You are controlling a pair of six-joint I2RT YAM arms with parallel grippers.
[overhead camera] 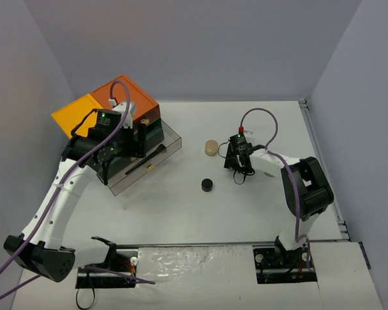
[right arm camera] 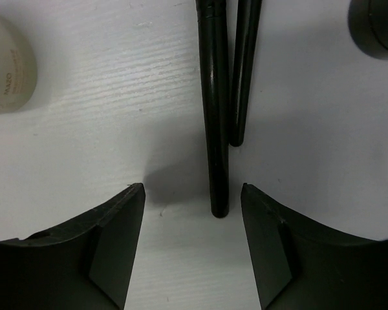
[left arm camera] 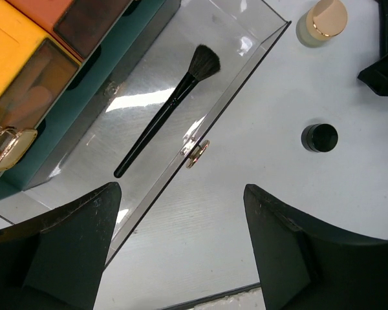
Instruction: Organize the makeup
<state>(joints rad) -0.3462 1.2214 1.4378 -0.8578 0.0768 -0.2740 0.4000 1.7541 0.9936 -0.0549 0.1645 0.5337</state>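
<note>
A thick handle and a thin handle lay right of the drawer, between the wide, empty jaws of the right gripper. Step in hand, as judged: pick-up. Next move: lower, close on one handle. One brush lay inside the drawer. The left gripper hung over the drawer front, jaws wide.
</note>
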